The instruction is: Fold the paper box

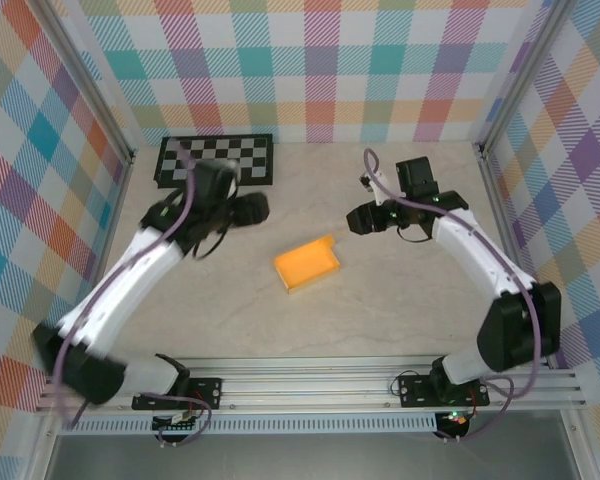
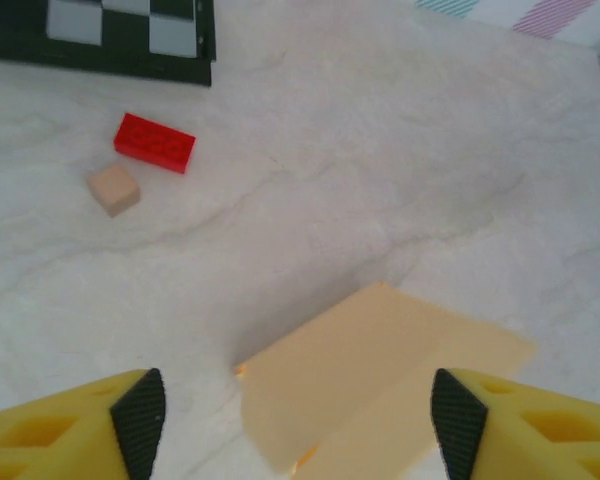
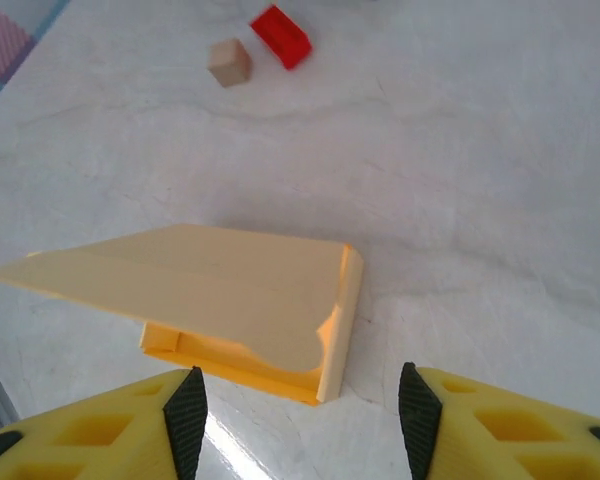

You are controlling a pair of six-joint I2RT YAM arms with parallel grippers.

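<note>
The paper box [image 1: 308,264] lies in the middle of the table, a yellow-orange shallow tray with its lid flap raised at a slant. The right wrist view shows the lid [image 3: 200,285] tilted over the tray, with a side flap folded down along its right edge. My left gripper [image 1: 250,208] hovers to the box's upper left, open and apart from it. In its wrist view the box [image 2: 380,380] lies on the table beyond the black pads [image 2: 140,420]. My right gripper [image 1: 358,218] stands open to the box's upper right, holding nothing, and its fingertips [image 3: 185,415] are clear of the cardboard.
A black-and-white checkerboard [image 1: 215,160] lies at the back left. A small red block [image 2: 155,142] and a tan cube [image 2: 114,188] sit just in front of it, also seen as red block [image 3: 281,36] and cube [image 3: 229,62]. Plaid walls enclose the table.
</note>
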